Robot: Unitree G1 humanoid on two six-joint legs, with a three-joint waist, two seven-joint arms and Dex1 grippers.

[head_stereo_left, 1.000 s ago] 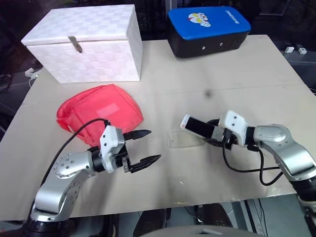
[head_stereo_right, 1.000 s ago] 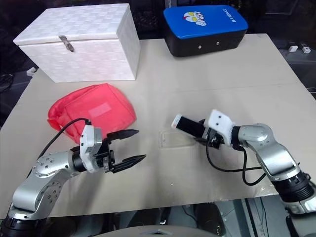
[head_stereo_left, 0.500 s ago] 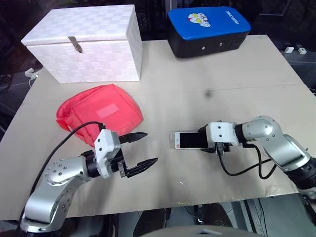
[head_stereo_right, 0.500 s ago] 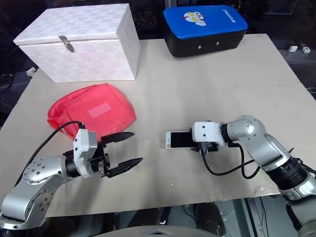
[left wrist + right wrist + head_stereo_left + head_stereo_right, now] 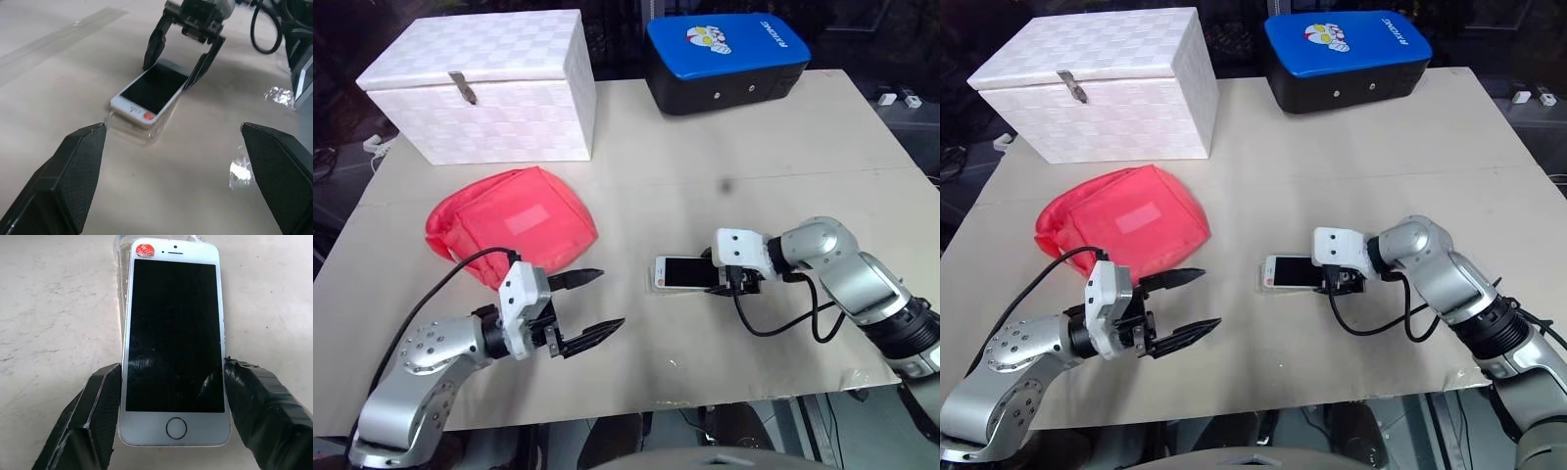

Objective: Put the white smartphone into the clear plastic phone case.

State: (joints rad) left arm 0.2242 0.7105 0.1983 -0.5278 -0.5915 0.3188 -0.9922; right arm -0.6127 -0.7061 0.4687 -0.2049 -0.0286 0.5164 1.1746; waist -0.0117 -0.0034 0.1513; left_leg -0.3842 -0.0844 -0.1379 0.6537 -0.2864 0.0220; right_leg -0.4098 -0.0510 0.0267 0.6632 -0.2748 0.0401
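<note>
Left gripper (image 5: pixel 590 305) near table (image 5: pixel 754 137) front edge, fingers spread, empty, standing clear. Mid-table toward front: white smartphone (image 5: pixel 682 273) screen-up over clear plastic phone case (image 5: pixel 157 128), far end down, near end raised. Right gripper (image 5: pixel 171 406) clamps long sides at home-button end, likely steering phone into shell.

Bare table (image 5: pixel 724 127) lies open between the left gripper (image 5: pixel 590 305) and the white smartphone (image 5: pixel 682 272), nothing in the way. The red pouch (image 5: pixel 512 223) sits just behind the left gripper. White box (image 5: pixel 484 83) and blue case (image 5: pixel 724 59) stand well back at the far edge.
</note>
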